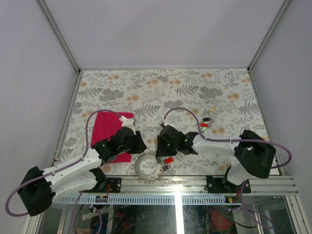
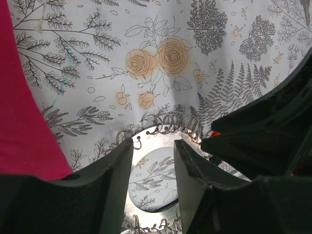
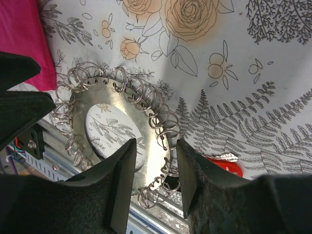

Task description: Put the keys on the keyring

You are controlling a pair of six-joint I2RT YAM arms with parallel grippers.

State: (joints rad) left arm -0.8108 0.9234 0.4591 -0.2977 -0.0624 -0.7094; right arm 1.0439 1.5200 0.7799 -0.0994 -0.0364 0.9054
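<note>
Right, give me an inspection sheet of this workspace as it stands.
Surface: floral-print table cover, lying flat.
Job's things: keyring, a flat silver ring plate edged with small wire loops, at the near edge; red key just right of it; other keys grouped farther back on the right.
Clutter: magenta cloth on the left.
Grippers: left gripper is open above the table near the keyring; right gripper has its fingers either side of the keyring's rim; neither is gripping it.
Cables: purple cables arch over the table from both arms.
Surroundings: pale walls; aluminium rail along the near edge.
</note>
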